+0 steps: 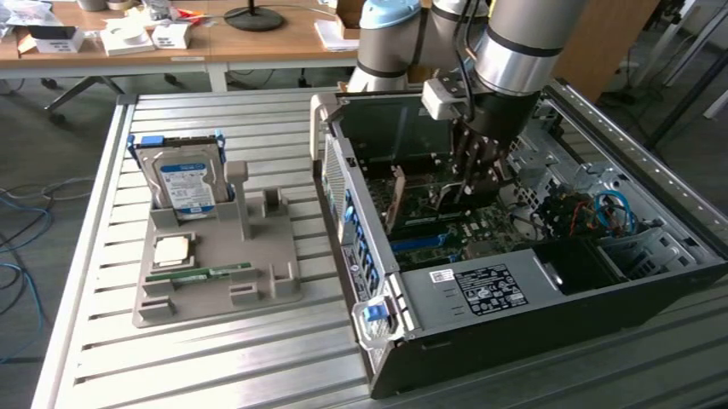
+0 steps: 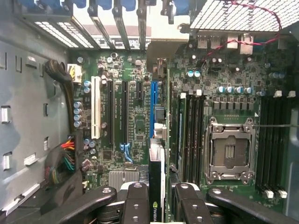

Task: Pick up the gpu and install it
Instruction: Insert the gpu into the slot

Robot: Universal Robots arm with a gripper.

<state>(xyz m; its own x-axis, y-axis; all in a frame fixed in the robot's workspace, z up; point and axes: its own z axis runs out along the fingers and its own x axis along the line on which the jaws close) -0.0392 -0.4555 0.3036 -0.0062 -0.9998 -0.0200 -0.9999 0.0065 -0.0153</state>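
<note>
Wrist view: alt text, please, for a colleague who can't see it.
The claw grips the gpu edge-on above the motherboard, roughly in line with a blue slot. An empty processor socket lies nearby.

The NVIDIA logo and brand name stand on the black edge of the gpu [image 2: 157, 186]. The blue-white label on the hard drive [image 1: 186, 183] and the white sticker [image 1: 489, 290] on the computer case [image 1: 455, 358] carry print too small to read.

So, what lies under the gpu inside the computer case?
The motherboard, with a blue slot running out from beneath the gpu, which is held in the tool. The card hides the rest of the slot and the board below it.
</note>
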